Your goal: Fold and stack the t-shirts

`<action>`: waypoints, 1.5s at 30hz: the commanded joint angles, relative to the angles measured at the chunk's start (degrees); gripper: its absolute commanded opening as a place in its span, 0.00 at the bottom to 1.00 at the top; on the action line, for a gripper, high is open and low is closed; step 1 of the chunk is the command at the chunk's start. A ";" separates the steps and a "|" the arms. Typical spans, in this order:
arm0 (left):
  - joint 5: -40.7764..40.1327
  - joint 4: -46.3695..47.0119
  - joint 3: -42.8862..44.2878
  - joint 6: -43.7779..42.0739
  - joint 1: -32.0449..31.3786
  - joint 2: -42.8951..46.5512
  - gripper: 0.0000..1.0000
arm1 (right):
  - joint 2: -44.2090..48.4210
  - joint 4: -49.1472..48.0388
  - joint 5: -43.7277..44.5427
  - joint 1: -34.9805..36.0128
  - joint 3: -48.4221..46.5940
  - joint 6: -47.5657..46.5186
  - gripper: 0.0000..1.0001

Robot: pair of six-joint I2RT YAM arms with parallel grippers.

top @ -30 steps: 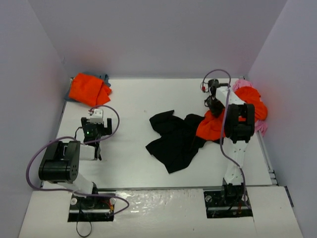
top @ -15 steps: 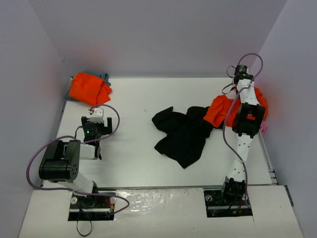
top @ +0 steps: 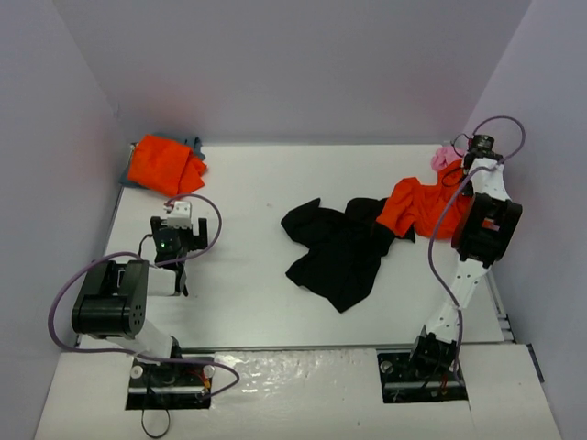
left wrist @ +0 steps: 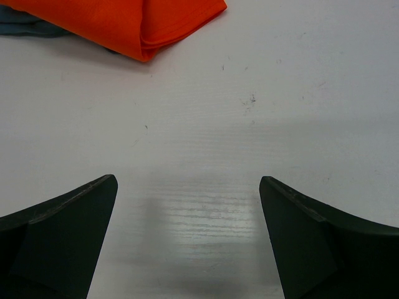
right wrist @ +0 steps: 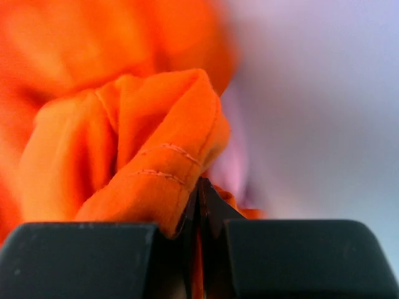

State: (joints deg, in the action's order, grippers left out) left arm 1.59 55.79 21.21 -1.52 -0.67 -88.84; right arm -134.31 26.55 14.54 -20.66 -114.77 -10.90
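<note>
— Where do we have the loose orange t-shirt (top: 424, 206)?
— Our right gripper (right wrist: 198, 200) is pinched tight on a stitched hem of it, low at the far right side, and the cloth trails from the jaws down to the table (top: 238, 183). We judge the pull is meant to drag it clear of the black t-shirt (top: 337, 249), whose edge it touches
— And the black one?
— Crumpled mid-table, unfolded, held by nobody. The pink t-shirt (top: 446, 156) is bunched in the far right corner, just beside our right wrist
— What is our left gripper (left wrist: 188, 182) doing?
— Its fingers (left wrist: 56, 237) stand wide apart with nothing between them, low over bare table, pointed at the folded orange t-shirt (left wrist: 124, 25). That one lies on the blue-grey t-shirt (left wrist: 25, 28) in the far left corner, which we take to be the stack
— So most of the folding is ahead of us?
— We think so: three shirts lie unfolded
</note>
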 commanded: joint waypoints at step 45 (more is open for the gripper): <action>15.42 4.94 0.34 -3.16 3.92 2.42 0.97 | -8.31 5.16 12.00 12.60 1.74 -0.67 0.00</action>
State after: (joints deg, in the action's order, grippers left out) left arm 14.50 55.96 20.82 -4.01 3.03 -88.20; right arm -137.44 29.99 17.94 1.89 -112.60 -11.28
